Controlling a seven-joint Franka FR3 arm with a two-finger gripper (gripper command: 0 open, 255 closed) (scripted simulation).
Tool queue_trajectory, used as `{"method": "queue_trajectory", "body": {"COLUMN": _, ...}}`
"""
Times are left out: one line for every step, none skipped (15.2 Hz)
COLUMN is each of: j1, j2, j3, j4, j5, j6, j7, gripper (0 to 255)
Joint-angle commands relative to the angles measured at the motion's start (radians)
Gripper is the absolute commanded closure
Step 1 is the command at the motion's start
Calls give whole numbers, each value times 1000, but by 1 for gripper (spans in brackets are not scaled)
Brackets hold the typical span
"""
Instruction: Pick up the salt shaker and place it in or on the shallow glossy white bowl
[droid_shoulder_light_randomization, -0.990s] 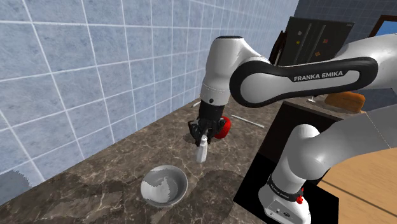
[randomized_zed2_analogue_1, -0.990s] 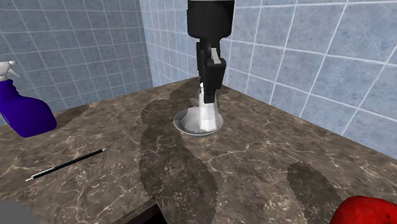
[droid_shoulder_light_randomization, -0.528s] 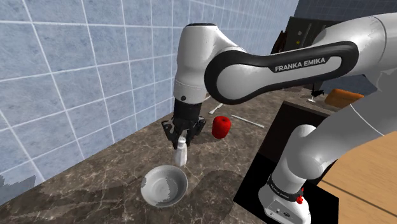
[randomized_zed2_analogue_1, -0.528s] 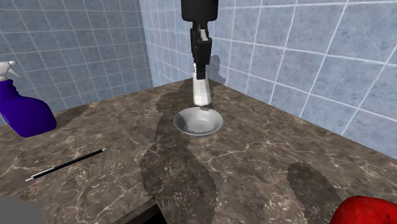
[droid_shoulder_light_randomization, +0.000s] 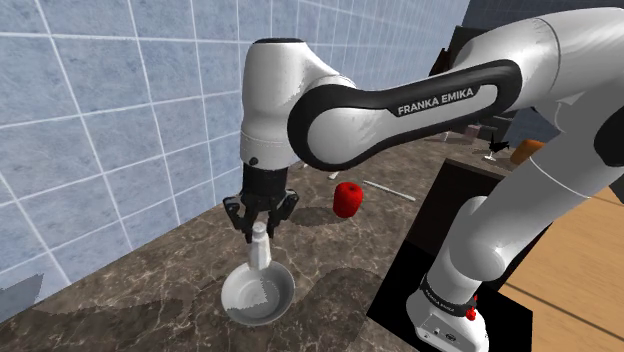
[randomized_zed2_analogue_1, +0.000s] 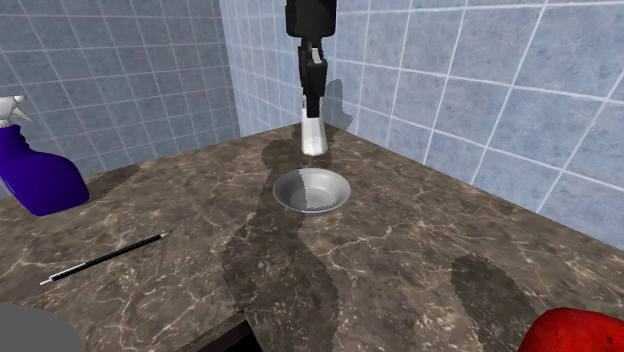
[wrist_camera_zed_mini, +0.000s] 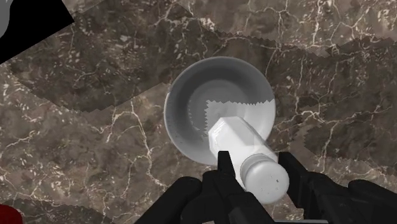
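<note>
Dark marbled worktop (droid_shoulder_light_randomization: 150, 290), blue tiled wall (droid_shoulder_light_randomization: 100, 100) behind. Hand (wrist_camera_zed_mini: 254, 164) clamped on the shaker (wrist_camera_zed_mini: 236, 141) at its cap end. The shaker hangs above the bowl (wrist_camera_zed_mini: 184, 95), clear of it, base apparently off the bowl's centre, toward the rim. Risk: released here, it may strike the rim, topple out, or skid the bowl.

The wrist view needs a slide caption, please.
Gripper clasping the white salt shaker above the white bowl on a marbled counter.
</note>
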Motion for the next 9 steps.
{"method": "queue_trajectory", "body": {"j1": -1, "j2": 9, "j3": 6, "j4": -20, "j5": -2, "j6": 29, "j7": 1, "gripper": 255}}
{"method": "queue_trajectory", "body": {"j1": -1, "j2": 12, "j3": 8, "j4": -31, "j5": -3, "j6": 43, "j7": 2, "gripper": 255}}
{"method": "queue_trajectory", "body": {"j1": -1, "j2": 16, "j3": 11, "j4": -41, "j5": -3, "j6": 56, "j7": 2, "gripper": 255}}
{"method": "queue_trajectory", "body": {"j1": -1, "j2": 20, "j3": 14, "j4": -51, "j5": -4, "j6": 70, "j7": 3, "gripper": 255}}
{"method": "queue_trajectory", "body": {"j1": -1, "j2": 25, "j3": 17, "j4": -62, "j5": -5, "j6": 84, "j7": 4, "gripper": 255}}
{"method": "queue_trajectory", "body": {"j1": -1, "j2": 29, "j3": 20, "j4": -71, "j5": -6, "j6": 98, "j7": 5, "gripper": 255}}
{"method": "queue_trajectory", "body": {"j1": -1, "j2": 34, "j3": 23, "j4": -81, "j5": -7, "j6": 113, "j7": 7, "gripper": 255}}
{"method": "queue_trajectory", "body": {"j1": -2, "j2": 40, "j3": 26, "j4": -91, "j5": -9, "j6": 127, "j7": 8, "gripper": 255}}
{"method": "queue_trajectory", "body": {"j1": -2, "j2": 45, "j3": 29, "j4": -100, "j5": -11, "j6": 141, "j7": 10, "gripper": 255}}
